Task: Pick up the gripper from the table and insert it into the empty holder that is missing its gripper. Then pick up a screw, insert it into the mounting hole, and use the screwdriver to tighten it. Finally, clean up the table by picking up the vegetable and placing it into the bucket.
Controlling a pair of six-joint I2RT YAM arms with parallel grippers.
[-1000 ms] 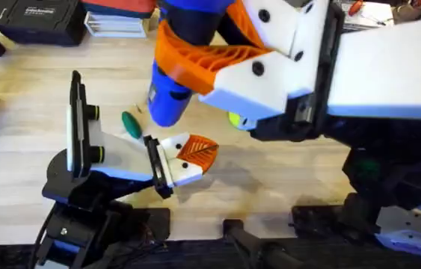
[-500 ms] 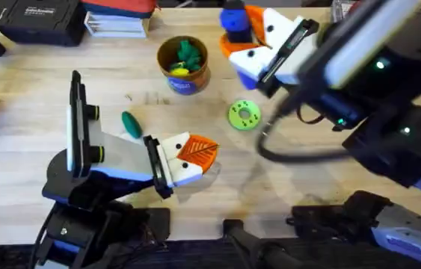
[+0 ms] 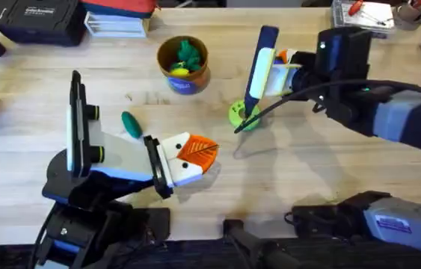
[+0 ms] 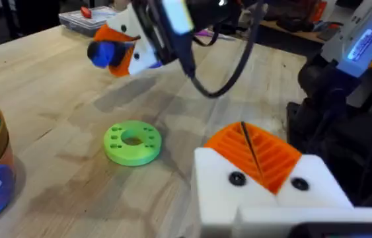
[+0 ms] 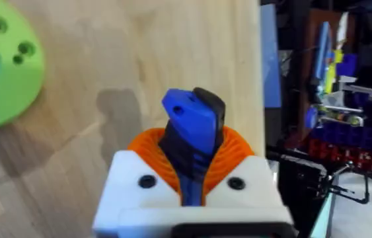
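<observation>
From above, the dark green vegetable [image 3: 131,124] lies left of the pressed-together left gripper [image 3: 193,155]; right gripper [image 5: 192,173] clamps the blue screwdriver [image 3: 259,69]

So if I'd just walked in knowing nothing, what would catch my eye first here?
Probably the blue cylindrical powered screwdriver, clamped in the right tool and held up off to the side of the bright green ring-shaped disc mid-table. Next, the left tool, orange-and-white, low at the near side, with the small dark-green oblong toy vegetable beside it.
</observation>
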